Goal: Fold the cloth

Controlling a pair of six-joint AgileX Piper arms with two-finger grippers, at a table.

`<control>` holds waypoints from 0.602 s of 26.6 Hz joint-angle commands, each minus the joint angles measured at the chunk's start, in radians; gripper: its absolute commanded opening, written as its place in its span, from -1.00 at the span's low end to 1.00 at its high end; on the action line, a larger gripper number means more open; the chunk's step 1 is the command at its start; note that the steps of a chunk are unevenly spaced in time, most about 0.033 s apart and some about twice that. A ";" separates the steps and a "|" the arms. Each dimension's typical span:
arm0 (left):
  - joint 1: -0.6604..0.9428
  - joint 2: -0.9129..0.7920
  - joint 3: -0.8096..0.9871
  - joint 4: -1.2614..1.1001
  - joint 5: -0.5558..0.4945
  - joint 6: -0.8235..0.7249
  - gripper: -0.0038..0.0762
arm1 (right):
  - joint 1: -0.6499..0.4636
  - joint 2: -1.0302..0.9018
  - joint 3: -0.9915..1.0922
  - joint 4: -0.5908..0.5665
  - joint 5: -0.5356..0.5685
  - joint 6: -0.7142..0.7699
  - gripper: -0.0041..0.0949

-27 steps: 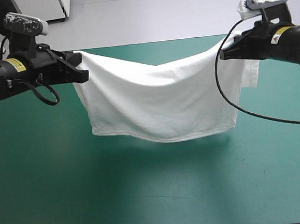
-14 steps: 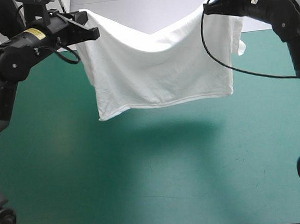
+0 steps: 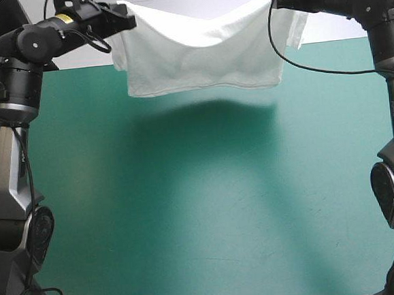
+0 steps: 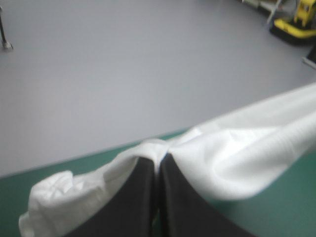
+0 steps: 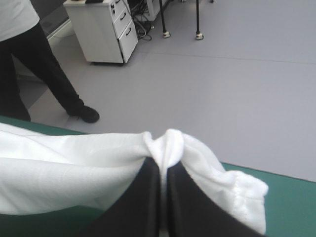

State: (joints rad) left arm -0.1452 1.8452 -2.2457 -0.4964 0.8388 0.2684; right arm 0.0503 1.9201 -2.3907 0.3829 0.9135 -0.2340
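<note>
The white T-shirt [image 3: 200, 58] hangs stretched in the air above the far part of the teal-green table [image 3: 202, 208], sagging in the middle between both arms. My left gripper [image 3: 128, 17] is shut on the T-shirt's left upper corner; in the left wrist view the cloth [image 4: 232, 153] drapes over the closed black fingers [image 4: 140, 197] of the left gripper [image 4: 159, 159]. My right gripper [image 3: 276, 2] is shut on the right upper corner, a sleeve dangling beside it. In the right wrist view the T-shirt [image 5: 74, 168] bunches over the right gripper [image 5: 163, 163].
The T-shirt's shadow [image 3: 202, 120] lies on the teal-green cover under it. A black cable [image 3: 292, 61] loops down from the right wrist past the cloth's right side. Grey floor lies beyond the table's far edge.
Both arms have moved toward the table's far edge, carrying the T-shirt with them. Its lower hem still hangs above the cover.
</note>
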 commanded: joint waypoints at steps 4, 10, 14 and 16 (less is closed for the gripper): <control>0.000 0.000 -0.006 -0.001 0.261 -0.024 -0.93 | -0.009 -0.058 0.125 0.048 0.119 -0.016 -0.95; -0.002 -0.030 0.132 -0.007 0.403 -0.041 -0.93 | 0.006 -0.142 0.437 0.003 0.124 -0.049 -0.95; -0.014 -0.117 0.340 -0.010 0.413 -0.041 -0.93 | 0.006 -0.240 0.667 -0.030 0.114 -0.049 -0.95; -0.033 -0.174 0.462 0.001 0.413 -0.038 -0.93 | 0.006 -0.285 0.778 -0.023 0.114 -0.049 -0.95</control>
State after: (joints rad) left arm -0.1580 1.7741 -1.8522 -0.4655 1.2483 0.2358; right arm 0.0522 1.7307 -1.6662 0.3421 1.0676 -0.2711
